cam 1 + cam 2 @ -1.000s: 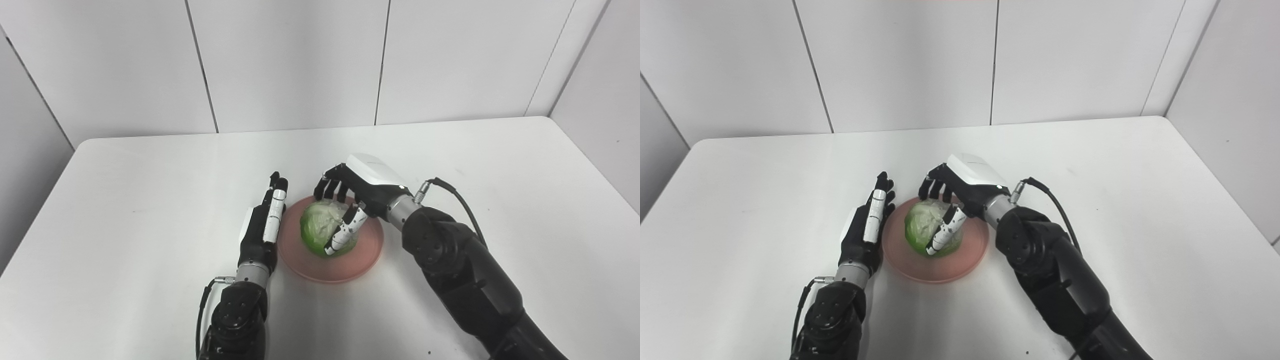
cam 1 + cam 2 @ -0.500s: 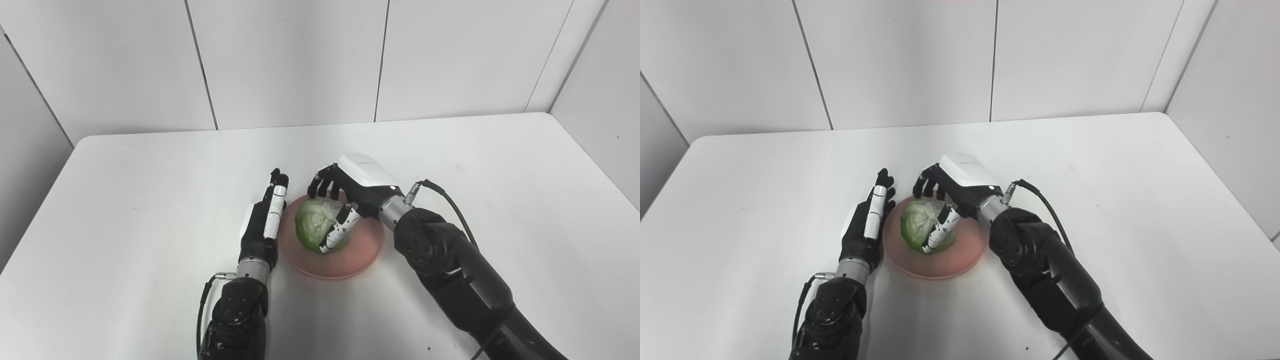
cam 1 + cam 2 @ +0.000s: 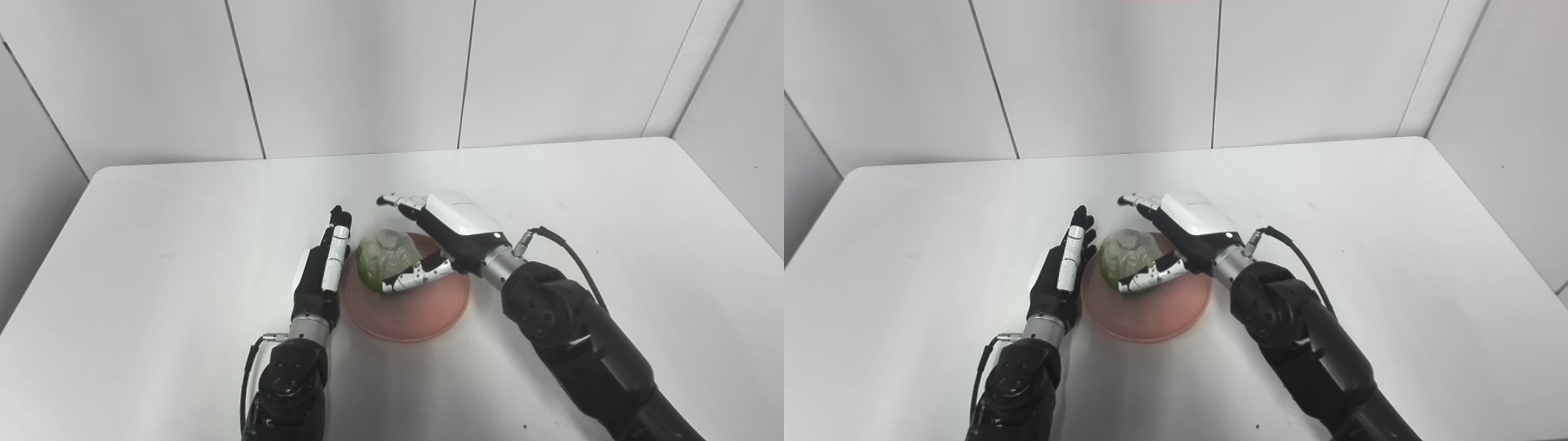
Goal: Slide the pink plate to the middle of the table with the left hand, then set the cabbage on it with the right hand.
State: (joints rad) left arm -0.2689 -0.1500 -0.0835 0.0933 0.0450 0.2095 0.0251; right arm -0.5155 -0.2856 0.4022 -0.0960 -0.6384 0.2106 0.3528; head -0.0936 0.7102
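R hand just let go: fingers now spread off the cabbage, which sits on pink plate mid-bench, thumb maybe still touching. L hand flat, fingers together at plate's left rim. Task looks basically done.

One pink plate sits on the one white table, and one cabbage lies on it. Two robot hands are there: left hand, right hand.
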